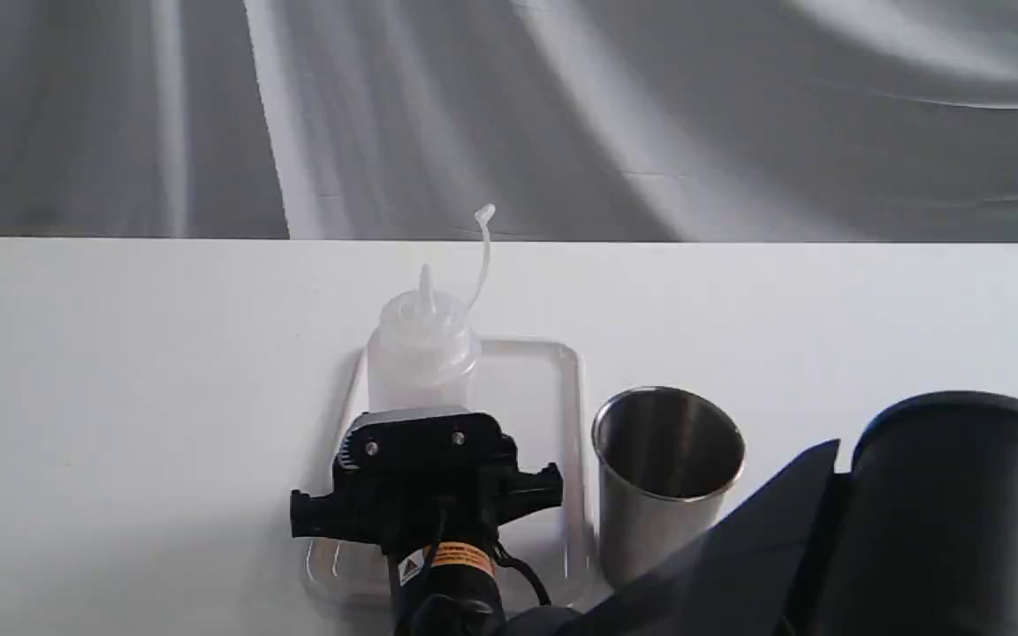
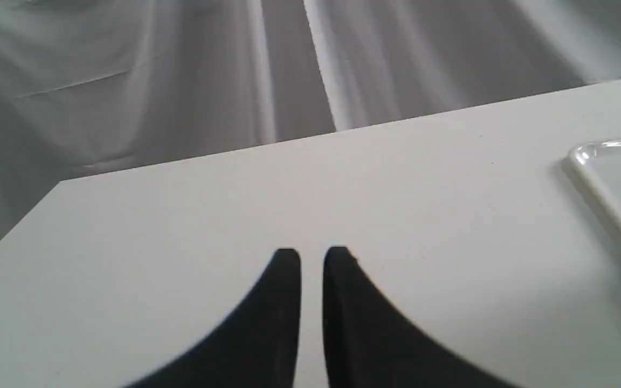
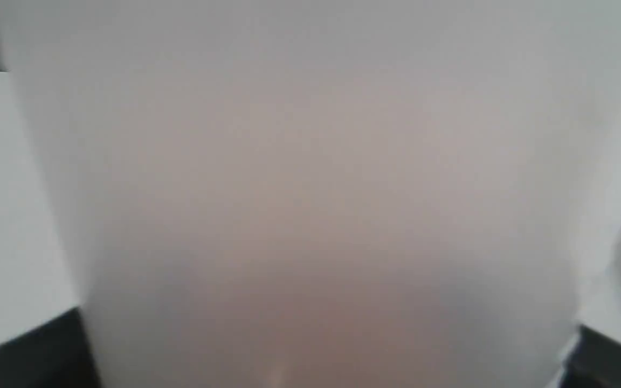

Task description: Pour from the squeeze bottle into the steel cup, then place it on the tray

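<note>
The squeeze bottle (image 1: 423, 353) stands upright on the tray (image 1: 553, 371), its cone nozzle up and its cap strap curling off to the right. My right gripper (image 1: 423, 415) reaches in from the near side, and its dark fingers (image 3: 35, 350) press both sides of the bottle (image 3: 321, 205), which fills the right wrist view with a faint amber tint low down. The steel cup (image 1: 666, 477) stands upright on the table just right of the tray. My left gripper (image 2: 312, 254) hovers over bare table, empty and shut, with the tray's corner (image 2: 585, 159) off to one side.
The white table (image 1: 120, 371) runs to a far edge with a grey draped cloth (image 1: 509, 106) behind it. The right arm's bulky black links (image 1: 942, 521) cover the near right corner, close to the cup.
</note>
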